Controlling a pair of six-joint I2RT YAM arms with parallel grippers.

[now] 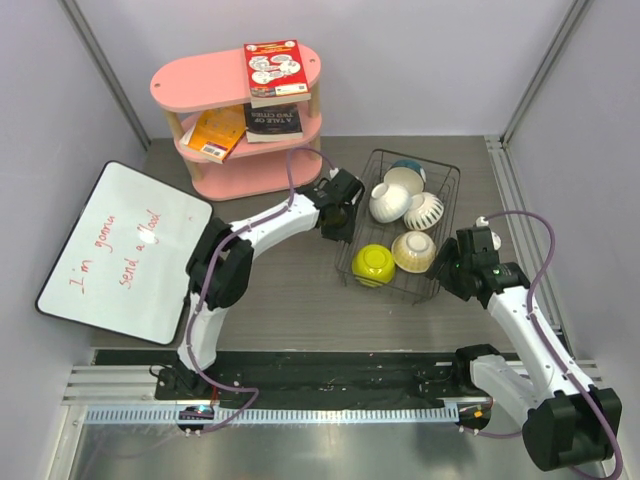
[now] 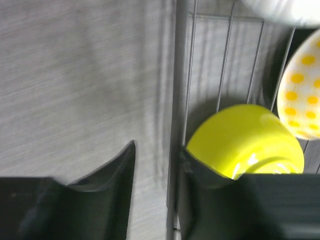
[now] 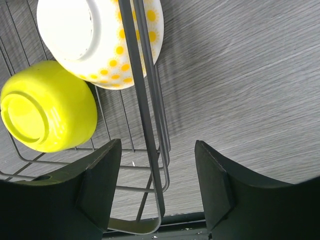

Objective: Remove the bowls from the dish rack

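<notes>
The black wire dish rack (image 1: 420,160) sits right of the table's centre. In it lie a yellow-green bowl (image 1: 373,264), a cream bowl with yellow dots (image 1: 413,251), two white bowls (image 1: 389,202) (image 1: 424,210) and a teal-rimmed bowl (image 1: 406,175). My left gripper (image 1: 343,222) (image 2: 159,147) straddles the rack's left rim wire (image 2: 176,100). Its jaws are narrow but open, with a gap left of the wire, and the yellow-green bowl (image 2: 240,135) lies just inside. My right gripper (image 1: 452,268) (image 3: 158,145) stands wide open astride the right rim wire (image 3: 145,115), touching neither the yellow-green bowl (image 3: 50,107) nor the dotted bowl (image 3: 75,30).
A pink three-tier shelf (image 1: 240,120) holding books stands at the back left of the rack. A whiteboard with red writing (image 1: 125,250) lies at the left. Grey enclosure walls close in both sides and the back.
</notes>
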